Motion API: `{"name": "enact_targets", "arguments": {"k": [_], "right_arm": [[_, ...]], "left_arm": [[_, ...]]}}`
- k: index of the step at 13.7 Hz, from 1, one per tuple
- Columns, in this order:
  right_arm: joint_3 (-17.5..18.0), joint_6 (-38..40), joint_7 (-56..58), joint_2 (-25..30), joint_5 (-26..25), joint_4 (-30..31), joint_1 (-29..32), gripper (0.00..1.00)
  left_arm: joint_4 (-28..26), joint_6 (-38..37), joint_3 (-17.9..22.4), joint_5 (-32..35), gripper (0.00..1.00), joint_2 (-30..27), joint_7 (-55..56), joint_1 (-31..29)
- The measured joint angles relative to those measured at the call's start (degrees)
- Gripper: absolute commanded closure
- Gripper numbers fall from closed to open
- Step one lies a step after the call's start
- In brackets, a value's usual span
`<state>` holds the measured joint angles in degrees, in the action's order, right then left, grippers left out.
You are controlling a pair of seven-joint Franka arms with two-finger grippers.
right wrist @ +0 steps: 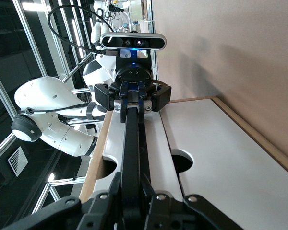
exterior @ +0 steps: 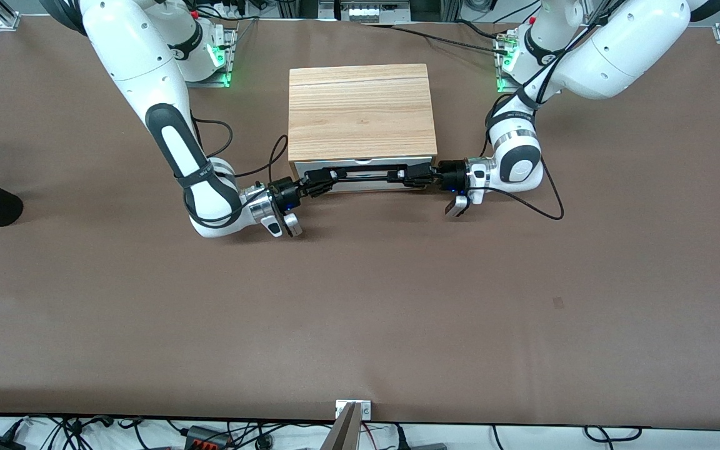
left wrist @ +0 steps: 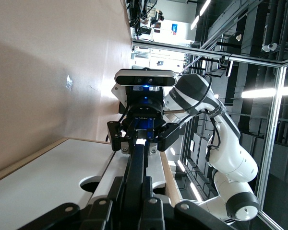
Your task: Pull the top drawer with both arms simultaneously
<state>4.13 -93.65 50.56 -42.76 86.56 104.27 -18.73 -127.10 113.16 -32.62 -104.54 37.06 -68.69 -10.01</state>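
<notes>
Front view has the left tool [exterior: 415,175] and right tool [exterior: 319,182] both clamped on the top drawer [exterior: 363,176] handle, drawer barely out, so nearly all the pull is left.

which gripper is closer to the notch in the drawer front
Neither clearly: both grip the bar handle of the drawer. The left gripper and right gripper hold either end, the notch between them.
</notes>
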Motion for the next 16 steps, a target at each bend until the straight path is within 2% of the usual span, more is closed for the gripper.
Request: {"name": "enact_targets", "arguments": {"k": [6,12,16], "right_arm": [[-0.2,-0.1,0.0,-0.9,0.1,-1.7,0.0,0.97],[-0.3,1.9,-0.6,-5.2,0.2,-7.9,0.4,0.97],[-0.4,2.4,-1.6,-7.9,0.2,-12.5,0.8,0.97]], "left_arm": [[1.6,2.0,0.0,0.1,0.79,0.0,-0.4,0.1],[6.0,5.4,0.3,2.5,0.79,0.0,-0.3,-0.1],[6.9,5.6,0.9,3.4,0.79,0.1,0.0,-0.4]]}}
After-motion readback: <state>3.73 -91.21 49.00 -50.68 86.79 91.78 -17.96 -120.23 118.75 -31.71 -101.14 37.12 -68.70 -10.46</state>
